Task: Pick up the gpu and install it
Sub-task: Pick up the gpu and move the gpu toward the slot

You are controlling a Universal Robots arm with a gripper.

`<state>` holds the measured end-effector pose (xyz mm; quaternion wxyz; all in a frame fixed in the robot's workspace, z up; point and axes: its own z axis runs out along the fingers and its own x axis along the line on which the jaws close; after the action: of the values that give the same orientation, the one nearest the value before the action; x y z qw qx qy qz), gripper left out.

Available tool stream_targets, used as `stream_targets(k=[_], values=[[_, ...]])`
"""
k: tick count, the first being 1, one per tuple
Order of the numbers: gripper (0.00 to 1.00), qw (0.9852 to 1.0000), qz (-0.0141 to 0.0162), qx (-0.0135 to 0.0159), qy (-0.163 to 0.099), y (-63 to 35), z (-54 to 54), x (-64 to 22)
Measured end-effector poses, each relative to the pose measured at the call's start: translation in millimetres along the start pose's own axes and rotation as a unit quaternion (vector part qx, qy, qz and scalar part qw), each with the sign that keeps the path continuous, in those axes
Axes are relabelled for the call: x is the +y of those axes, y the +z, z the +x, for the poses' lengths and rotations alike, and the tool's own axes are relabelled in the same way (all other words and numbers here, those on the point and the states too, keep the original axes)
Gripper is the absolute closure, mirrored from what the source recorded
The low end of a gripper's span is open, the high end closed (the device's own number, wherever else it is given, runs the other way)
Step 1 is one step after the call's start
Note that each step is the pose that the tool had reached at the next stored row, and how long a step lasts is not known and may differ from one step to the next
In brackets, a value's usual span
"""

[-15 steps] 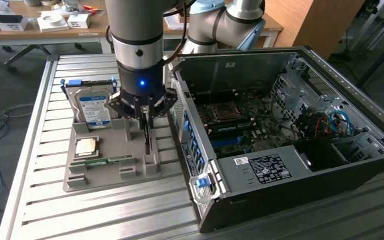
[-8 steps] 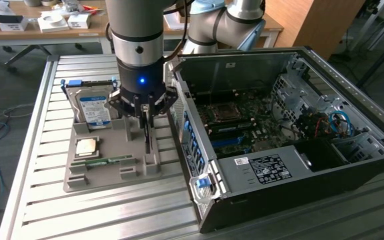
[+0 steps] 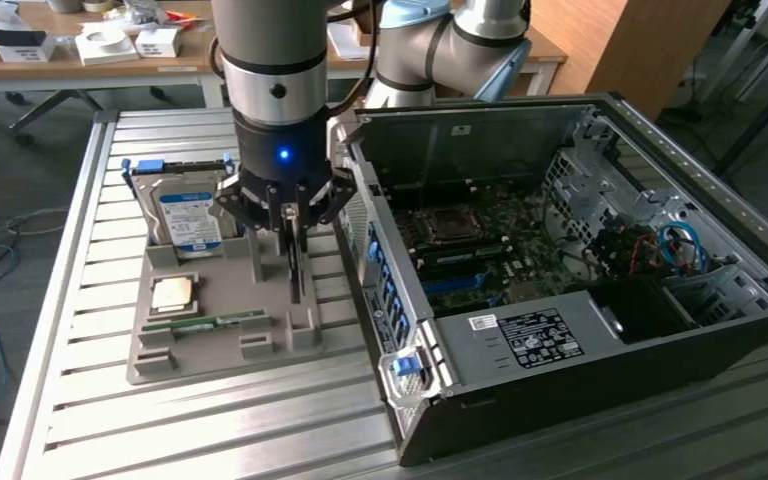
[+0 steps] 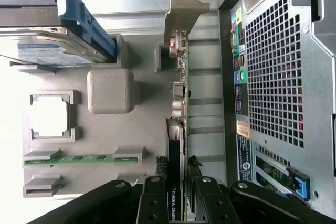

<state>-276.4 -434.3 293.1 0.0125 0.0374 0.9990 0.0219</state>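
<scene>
While over the grey holder (image 3: 157, 352) beside the computer case (image 3: 584, 400) — gripping the gpu (image 4: 178, 109), on edge, with the end effector (image 3: 295, 238).

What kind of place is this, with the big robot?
Probably a robotics lab or workshop: a robot arm, an open computer case on a slatted metal table, and cluttered desks behind.

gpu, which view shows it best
The wrist view: the gpu is held on edge above the tray, seen along its whole length, bracket included. In the exterior view the hand hangs over it and hides most of it.
</scene>
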Motion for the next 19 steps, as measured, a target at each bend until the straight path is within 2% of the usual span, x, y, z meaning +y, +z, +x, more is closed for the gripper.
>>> stream_targets(k=[19], values=[[0.74, 1.0, 0.0001, 0.0, 0.0, -10.0, -0.3, 0.4]])
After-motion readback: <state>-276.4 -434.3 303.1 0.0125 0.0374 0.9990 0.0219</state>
